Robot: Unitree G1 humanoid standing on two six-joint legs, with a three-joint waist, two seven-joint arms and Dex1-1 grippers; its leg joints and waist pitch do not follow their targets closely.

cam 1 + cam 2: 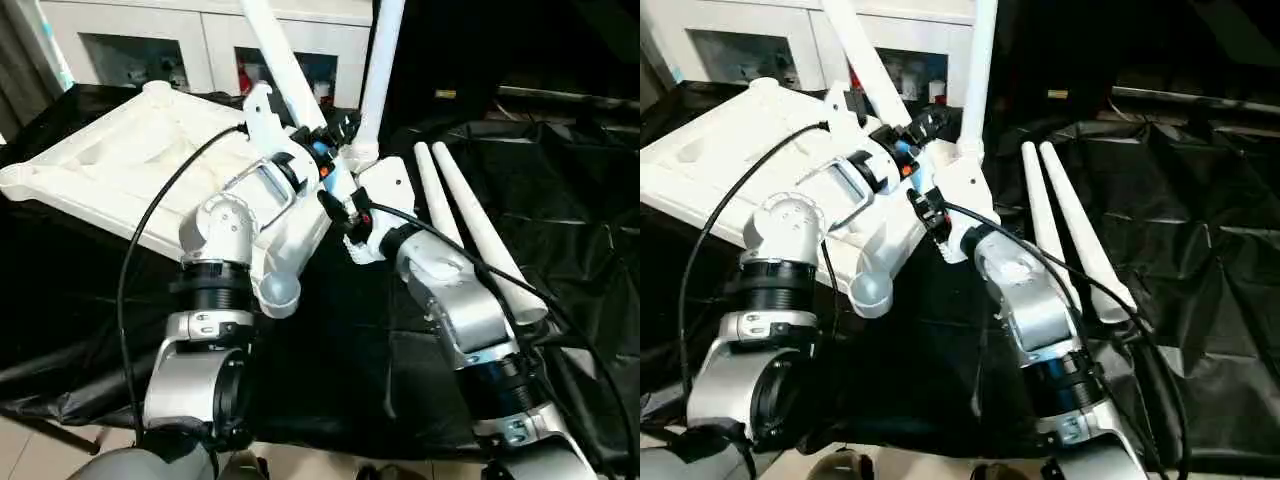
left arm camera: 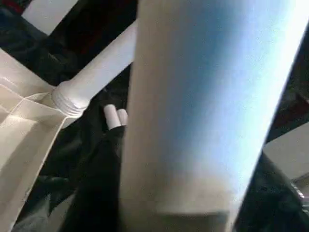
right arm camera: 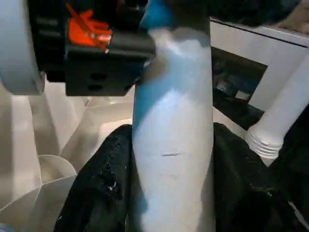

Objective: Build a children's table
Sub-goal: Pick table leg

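You have one white table top [image 1: 110, 165] lying underside up on one black sheet [image 1: 580, 210], and four white tube legs in all. Two loose legs [image 1: 470, 225] lie side by side on the sheet, one leg [image 1: 380, 70] stands in a corner socket of the top, and one leg [image 1: 285, 60] slants up between your two silver arms. Behind the work you can count one white cabinet [image 1: 210, 40] with glass doors.

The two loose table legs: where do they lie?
In the left eye view, the two loose legs lie together on the black sheet, right of the robot's right arm.
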